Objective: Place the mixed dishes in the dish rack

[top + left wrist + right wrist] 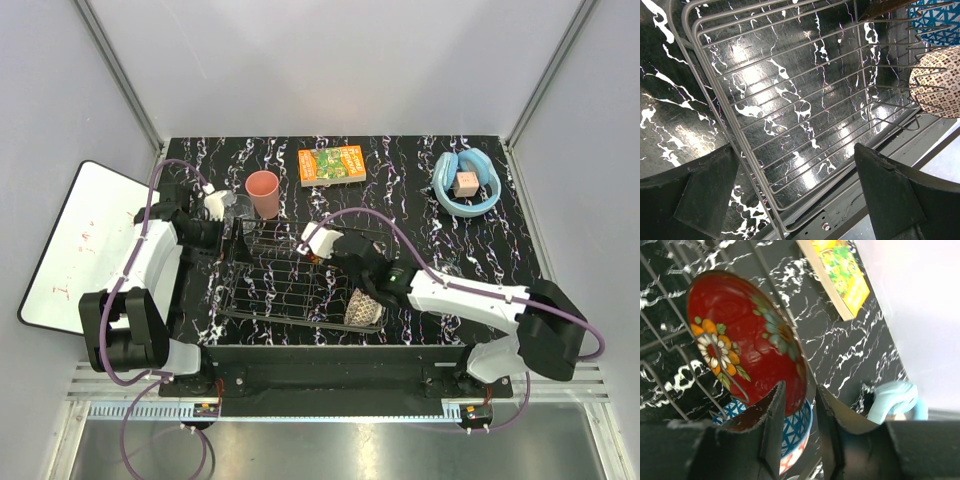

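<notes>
The dish rack (270, 285) lies mid-table. A glossy red bowl (740, 335) with painted flowers stands on edge among its prongs, and a blue patterned bowl (795, 432) sits just to the right of it. My right gripper (800, 395) straddles the red bowl's rim, one finger inside and one outside, jaws a little apart with a gap showing. A beige patterned bowl (364, 308) stands at the rack's near right end. My left gripper (795, 190) hangs wide open and empty over the rack's bare left end (790, 100). A salmon-pink cup (264, 193) stands behind the rack.
An orange-green box (331, 164) lies at the back centre. Light-blue headphones (466, 183) sit at the back right. A white board (80, 240) leans off the table's left edge. The enclosure walls close in the back and sides.
</notes>
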`<action>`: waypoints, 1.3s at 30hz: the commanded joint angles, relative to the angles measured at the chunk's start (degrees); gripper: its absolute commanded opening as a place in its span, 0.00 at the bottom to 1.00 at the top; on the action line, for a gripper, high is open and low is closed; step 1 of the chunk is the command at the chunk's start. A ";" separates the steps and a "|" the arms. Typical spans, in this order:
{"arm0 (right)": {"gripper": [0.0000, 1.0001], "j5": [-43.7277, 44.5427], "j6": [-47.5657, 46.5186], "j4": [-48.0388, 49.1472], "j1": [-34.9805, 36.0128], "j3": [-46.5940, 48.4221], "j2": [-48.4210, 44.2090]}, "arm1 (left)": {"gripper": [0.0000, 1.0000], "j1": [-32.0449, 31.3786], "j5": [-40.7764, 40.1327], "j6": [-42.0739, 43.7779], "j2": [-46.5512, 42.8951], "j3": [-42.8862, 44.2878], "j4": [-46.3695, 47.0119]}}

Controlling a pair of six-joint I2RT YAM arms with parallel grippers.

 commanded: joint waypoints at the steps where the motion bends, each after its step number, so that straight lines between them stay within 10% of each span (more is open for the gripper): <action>1: 0.39 6.27 9.42 1.76 -0.12 0.11 -6.01 | 0.99 -0.03 0.48 0.83 -0.82 2.20 -0.15; 9: 0.56 17.88 39.04 -20.33 -2.04 4.59 -17.42 | 0.99 -0.03 0.31 1.10 -0.99 2.37 -0.42; 17: 0.69 -1.14 78.02 -43.86 -28.10 -0.58 -29.83 | 0.99 -0.03 0.75 0.92 -0.82 3.16 -0.94; 24: 0.81 -15.69 88.61 -49.31 -41.24 -4.81 -24.92 | 0.99 0.06 0.22 1.98 -1.34 3.60 -2.08; 39: 0.98 -14.81 106.00 -60.13 -41.60 -12.53 -26.58 | 0.99 -0.03 1.36 2.60 -0.99 5.01 -2.79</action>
